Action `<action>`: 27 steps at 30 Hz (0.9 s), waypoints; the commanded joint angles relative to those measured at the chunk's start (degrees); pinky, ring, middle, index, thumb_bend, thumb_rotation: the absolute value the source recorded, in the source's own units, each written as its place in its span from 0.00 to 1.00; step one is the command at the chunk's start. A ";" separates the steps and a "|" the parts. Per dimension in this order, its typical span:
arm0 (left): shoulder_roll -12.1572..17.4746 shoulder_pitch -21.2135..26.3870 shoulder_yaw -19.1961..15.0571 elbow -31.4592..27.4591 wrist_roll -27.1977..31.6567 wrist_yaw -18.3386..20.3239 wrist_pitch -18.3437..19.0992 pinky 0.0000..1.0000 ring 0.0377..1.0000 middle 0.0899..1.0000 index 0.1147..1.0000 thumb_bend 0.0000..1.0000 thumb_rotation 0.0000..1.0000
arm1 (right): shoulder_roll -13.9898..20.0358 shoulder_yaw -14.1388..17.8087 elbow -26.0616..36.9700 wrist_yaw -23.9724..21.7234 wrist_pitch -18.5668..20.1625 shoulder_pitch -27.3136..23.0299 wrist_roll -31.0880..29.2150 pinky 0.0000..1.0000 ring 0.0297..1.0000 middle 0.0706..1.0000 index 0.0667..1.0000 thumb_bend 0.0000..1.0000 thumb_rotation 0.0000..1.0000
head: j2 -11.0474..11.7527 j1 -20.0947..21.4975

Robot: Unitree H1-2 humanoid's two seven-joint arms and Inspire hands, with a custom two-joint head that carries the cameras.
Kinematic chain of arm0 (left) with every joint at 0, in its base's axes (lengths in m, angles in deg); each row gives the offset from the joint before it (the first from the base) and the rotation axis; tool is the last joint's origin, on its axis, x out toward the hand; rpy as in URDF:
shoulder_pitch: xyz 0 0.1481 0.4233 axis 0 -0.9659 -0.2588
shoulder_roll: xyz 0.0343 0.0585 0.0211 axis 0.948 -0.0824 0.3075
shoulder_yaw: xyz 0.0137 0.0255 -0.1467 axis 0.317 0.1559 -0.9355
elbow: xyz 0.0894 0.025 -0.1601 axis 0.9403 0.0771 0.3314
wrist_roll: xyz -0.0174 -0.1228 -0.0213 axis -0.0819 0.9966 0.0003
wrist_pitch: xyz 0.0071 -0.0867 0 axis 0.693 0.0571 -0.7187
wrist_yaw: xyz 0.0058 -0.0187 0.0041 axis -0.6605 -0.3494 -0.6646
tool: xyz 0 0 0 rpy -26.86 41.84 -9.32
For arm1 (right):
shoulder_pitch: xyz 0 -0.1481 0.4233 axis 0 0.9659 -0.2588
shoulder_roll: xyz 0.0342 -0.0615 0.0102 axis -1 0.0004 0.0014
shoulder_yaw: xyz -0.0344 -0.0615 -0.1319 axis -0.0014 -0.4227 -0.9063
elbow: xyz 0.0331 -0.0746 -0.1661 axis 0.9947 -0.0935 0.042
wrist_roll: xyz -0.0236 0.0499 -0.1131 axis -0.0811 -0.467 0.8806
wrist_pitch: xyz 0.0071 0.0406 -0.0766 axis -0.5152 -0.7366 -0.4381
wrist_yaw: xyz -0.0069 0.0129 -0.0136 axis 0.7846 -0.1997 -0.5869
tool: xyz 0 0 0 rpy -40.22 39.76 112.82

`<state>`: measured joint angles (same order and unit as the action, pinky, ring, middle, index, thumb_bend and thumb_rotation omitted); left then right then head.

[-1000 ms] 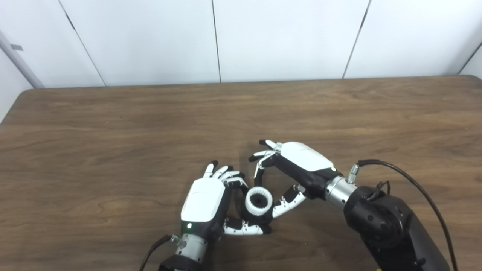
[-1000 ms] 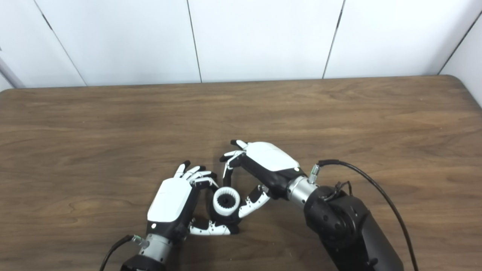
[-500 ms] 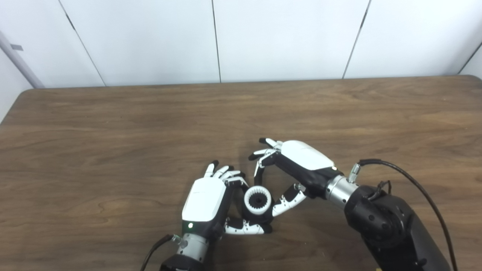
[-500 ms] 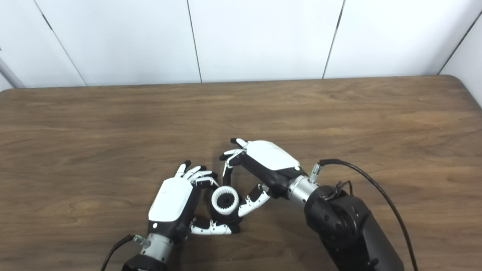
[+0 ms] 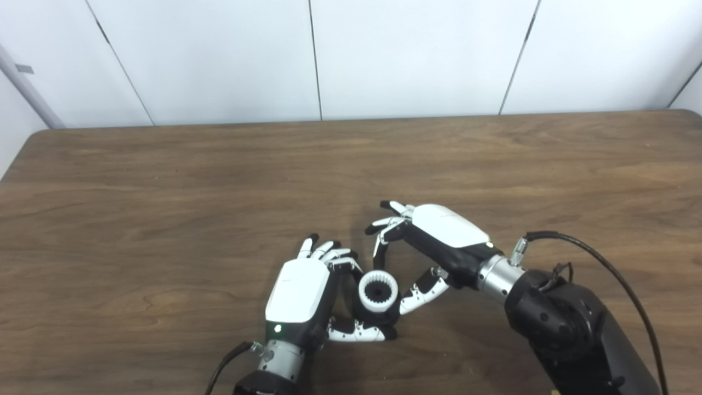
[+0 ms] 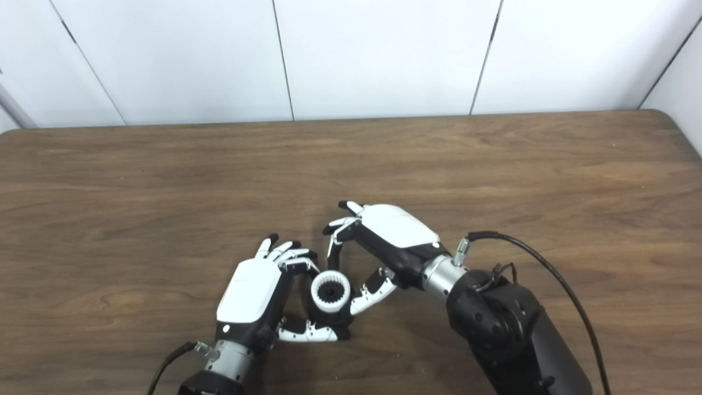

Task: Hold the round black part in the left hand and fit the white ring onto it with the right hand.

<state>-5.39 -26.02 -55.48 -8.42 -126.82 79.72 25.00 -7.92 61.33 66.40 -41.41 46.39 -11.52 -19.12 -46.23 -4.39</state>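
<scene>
My left hand [image 5: 299,291] reaches around the round black part [image 5: 377,318] low on the table near the front edge, thumb curled under it. The white ring [image 5: 378,289], toothed on its inside, sits on top of the black part. My right hand [image 5: 441,236] is just to the right of the ring with its fingers spread and arched over it. Its thumb [image 5: 417,293] reaches toward the ring's right side, and whether it touches is unclear, as is whether the white ring is held in the right hand.
The brown wooden table [image 5: 164,181] stretches wide to the left, right and back. A white panelled wall [image 5: 384,55] stands behind its far edge. A black cable [image 5: 598,263] loops off my right forearm.
My right hand has drifted slightly to the right, with the ring. The left hand and the black part have barely shifted.
</scene>
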 commanded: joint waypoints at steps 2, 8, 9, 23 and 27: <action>-0.08 0.39 0.40 -0.38 -0.85 0.11 -0.27 1.00 0.88 0.76 0.42 0.52 0.05 | 0.36 0.52 1.15 0.63 -1.38 -1.30 0.25 1.00 1.00 0.83 0.45 0.52 0.15 | -0.08 -0.20; 0.07 0.38 0.45 -0.49 -0.88 0.01 -0.32 1.00 0.88 0.76 0.42 0.52 0.05 | 1.04 0.04 1.31 -0.04 -1.78 -1.58 0.51 1.00 1.00 0.84 0.46 0.52 0.15 | -0.21 -0.16; 0.08 0.39 0.44 -0.44 -0.82 -0.14 -0.40 1.00 0.88 0.76 0.42 0.52 0.05 | 1.09 -0.01 1.33 -0.14 -1.81 -1.66 0.44 1.00 1.00 0.84 0.46 0.52 0.15 | -0.21 -0.16; 0.13 0.44 0.49 -0.39 -0.72 -0.09 -0.41 1.00 0.88 0.76 0.42 0.52 0.05 | 1.33 0.26 1.39 -0.24 -1.91 -1.87 1.01 1.00 1.00 0.85 0.59 1.00 0.28 | -0.20 -0.20; 0.17 0.47 0.59 -0.41 -0.98 0.02 -0.35 1.00 0.88 0.76 0.42 0.52 0.05 | 1.52 0.24 1.54 -0.71 -1.62 -1.90 1.43 1.00 1.00 0.88 0.63 1.00 0.31 | -0.19 -0.30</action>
<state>-5.35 -26.00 -55.27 -8.42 -126.89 79.66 25.12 -6.65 61.12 66.40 -42.41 46.14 -11.56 -18.14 -46.41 -4.66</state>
